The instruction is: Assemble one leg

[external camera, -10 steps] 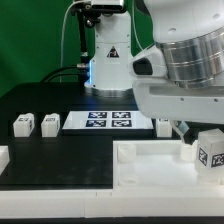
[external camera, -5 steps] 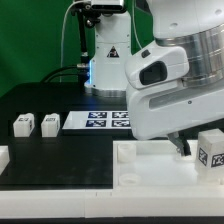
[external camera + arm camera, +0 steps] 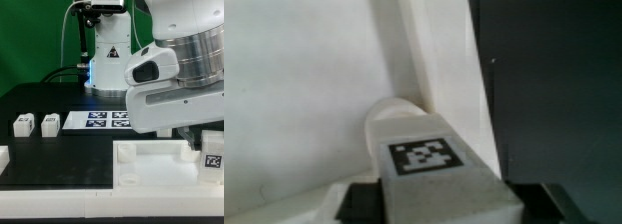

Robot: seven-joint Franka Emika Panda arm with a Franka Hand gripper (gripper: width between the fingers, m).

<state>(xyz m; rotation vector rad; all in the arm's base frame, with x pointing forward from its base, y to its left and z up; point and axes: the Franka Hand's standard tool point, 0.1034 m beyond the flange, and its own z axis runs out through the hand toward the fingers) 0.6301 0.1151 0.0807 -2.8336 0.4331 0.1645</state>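
Chunky white plastic leg (image 3: 212,158), square marker on its face, clamped in jaws; now at the same height as before, over smooth white tray (image 3: 150,165).

- In the wrist view the gripper (image 3: 446,205) shows only two dark fingers (image 3: 359,203), cut off by the picture's edge. The leg (image 3: 429,150) between them is sharp.
- In the exterior view the arm's body (image 3: 175,85) covers part of the gripper and the marker board's (image 3: 100,121) right end.
- There the leg is cut off at the exterior view's right edge.
- A white part (image 3: 3,156) is cut off at the exterior view's left edge.
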